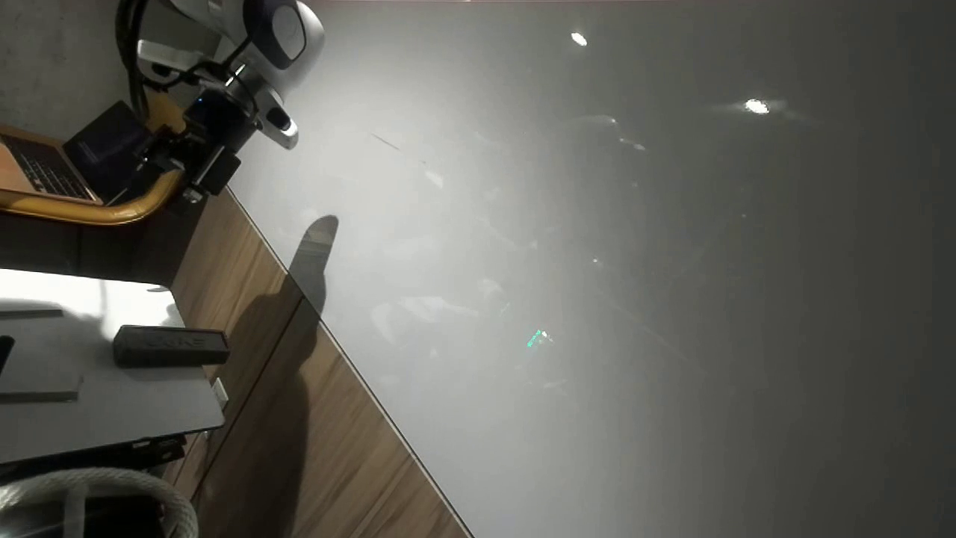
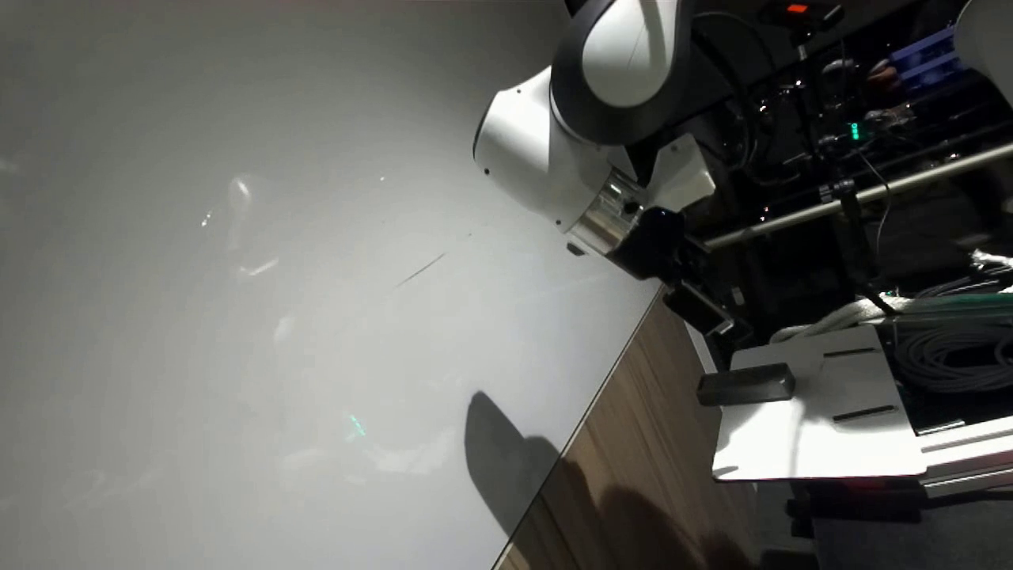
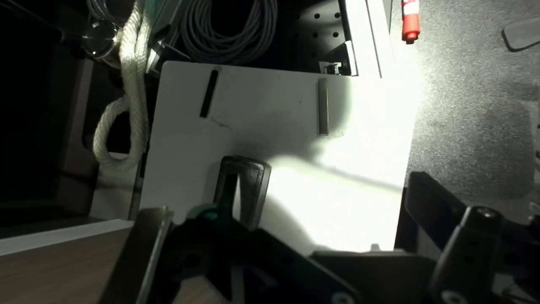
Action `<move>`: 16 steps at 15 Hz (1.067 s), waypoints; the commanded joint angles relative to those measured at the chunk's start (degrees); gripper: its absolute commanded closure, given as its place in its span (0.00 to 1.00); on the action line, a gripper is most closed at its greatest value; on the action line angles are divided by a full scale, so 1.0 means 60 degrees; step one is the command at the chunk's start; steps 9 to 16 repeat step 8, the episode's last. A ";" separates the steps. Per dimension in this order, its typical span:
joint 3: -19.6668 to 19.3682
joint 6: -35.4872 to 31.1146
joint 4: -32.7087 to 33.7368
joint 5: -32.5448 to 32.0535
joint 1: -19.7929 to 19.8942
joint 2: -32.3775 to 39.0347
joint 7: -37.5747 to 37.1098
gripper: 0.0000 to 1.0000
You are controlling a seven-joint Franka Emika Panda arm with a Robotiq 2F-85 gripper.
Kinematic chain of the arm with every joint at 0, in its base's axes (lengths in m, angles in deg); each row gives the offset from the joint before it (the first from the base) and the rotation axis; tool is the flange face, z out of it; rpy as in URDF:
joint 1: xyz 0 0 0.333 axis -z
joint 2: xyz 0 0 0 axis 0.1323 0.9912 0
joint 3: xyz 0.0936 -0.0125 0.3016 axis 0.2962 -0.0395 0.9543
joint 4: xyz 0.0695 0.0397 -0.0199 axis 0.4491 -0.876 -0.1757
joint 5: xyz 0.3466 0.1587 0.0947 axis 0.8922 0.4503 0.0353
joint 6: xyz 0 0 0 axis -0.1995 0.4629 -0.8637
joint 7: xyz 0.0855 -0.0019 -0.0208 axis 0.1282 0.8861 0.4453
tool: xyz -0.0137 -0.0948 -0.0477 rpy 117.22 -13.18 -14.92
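My gripper (image 3: 324, 181) is open in the wrist view, with its two dark fingers far apart and nothing between them. It also hangs at the end of the arm in both exterior views (image 1: 196, 187) (image 2: 726, 326). The nearest thing is a dark grey oblong block with rounded edges (image 3: 258, 185), lying on a white plate (image 3: 261, 109). In the wrist view my gripper covers part of the block. In both exterior views the block (image 1: 172, 347) (image 2: 746, 385) lies apart from the gripper on the plate (image 1: 142, 407) (image 2: 823, 451).
A large glossy pale surface (image 1: 597, 299) borders a wood panel (image 1: 358, 418). A laptop (image 1: 45, 168) sits on a yellow-edged support (image 1: 104, 214). White rope (image 3: 135, 63), coiled cable (image 3: 228, 52), a metal rail (image 3: 367, 38) and a red marker (image 3: 410, 23) surround the plate.
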 commanded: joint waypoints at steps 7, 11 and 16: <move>0.0303 0.0131 -0.0060 0.0091 0.0249 -0.0789 0.0039 0.00; 0.0298 0.0131 -0.0060 0.0089 0.0249 -0.0729 0.0038 0.00; 0.0298 0.0131 -0.0060 0.0089 0.0249 -0.0729 0.0038 0.00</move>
